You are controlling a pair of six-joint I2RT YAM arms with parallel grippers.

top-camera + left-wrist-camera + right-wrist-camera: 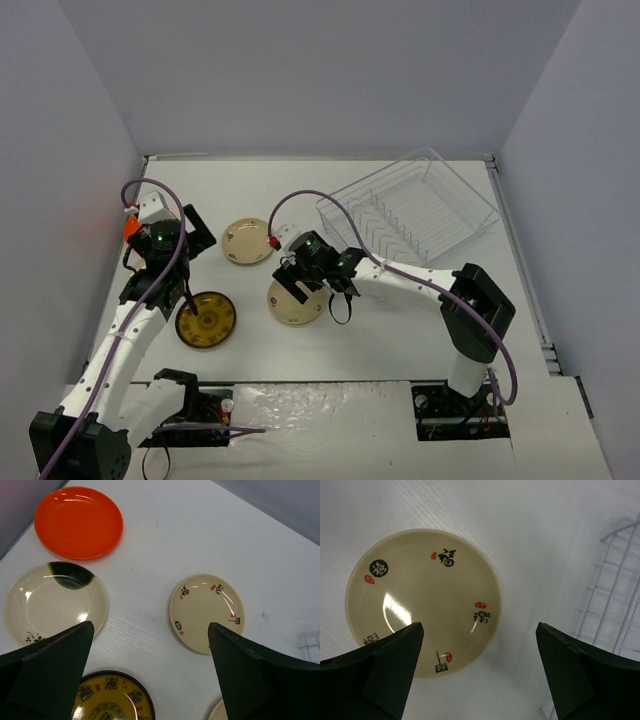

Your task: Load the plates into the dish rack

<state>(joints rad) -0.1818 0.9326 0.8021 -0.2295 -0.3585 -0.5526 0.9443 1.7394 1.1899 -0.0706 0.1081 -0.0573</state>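
My left gripper (pixel 186 262) is open and empty above the table. In its wrist view (pixel 150 680) it sits between the dark brown plate with yellow centre (pixel 112 700) and a cream plate (pixel 206 611). The orange plate (pixel 78 522) and a cream plate with a dark patch (pixel 55 602) lie further left. My right gripper (pixel 316 283) is open and empty over another cream plate (pixel 295 312), above its right edge in the wrist view (pixel 422 600). The clear dish rack (pixel 470 215) stands at the back right with no plates in it.
Grey walls close in the table on the left, back and right. In the top view the brown plate (pixel 206 320) lies near the front left and one cream plate (pixel 248 241) mid-table. The rack's edge (pixel 620 595) shows right of my right gripper.
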